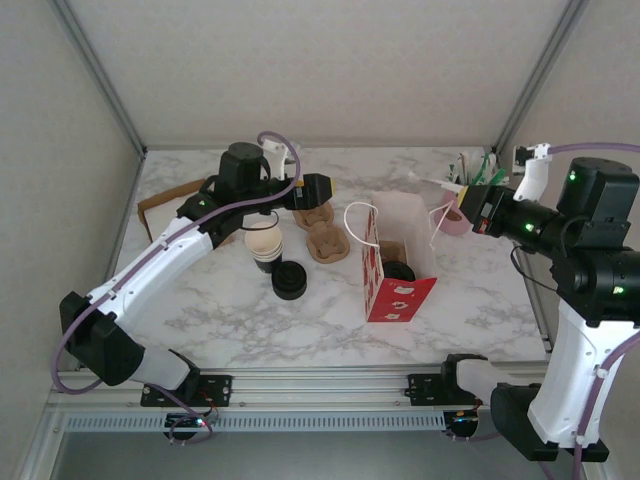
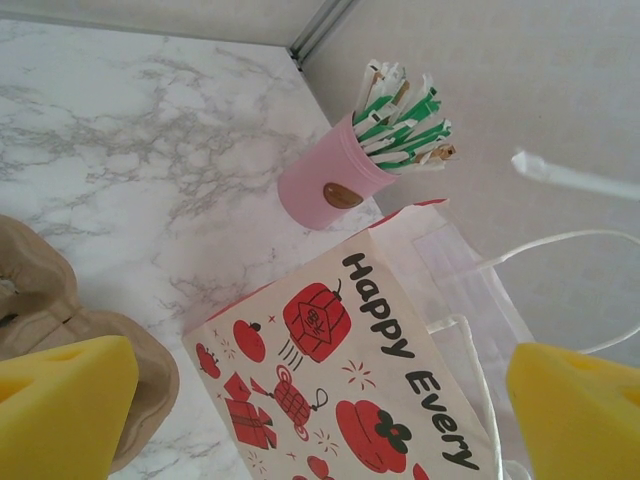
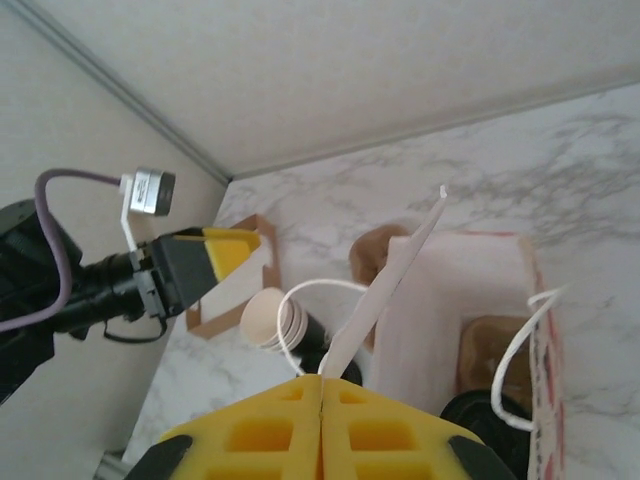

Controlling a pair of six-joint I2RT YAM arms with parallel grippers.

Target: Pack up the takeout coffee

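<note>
My right jaws clamp a white stick; the takeout coffee (image 3: pixel 472 412) sits inside the bag, at the frame's lower right. My left jaws are apart.

The top camera sits high above and behind the arm bases and looks steeply down over the whole bench (image 1: pixel 220 310). The left wrist camera rides well above the bench, facing about 3 o'clock toward the paper bag (image 2: pixel 330 380) and the pink cup of sticks (image 2: pixel 325 190). The right wrist camera, close over the bag's mouth, faces about 9 o'clock toward the left end effector (image 3: pixel 240 250). All three views share the bag.
</note>
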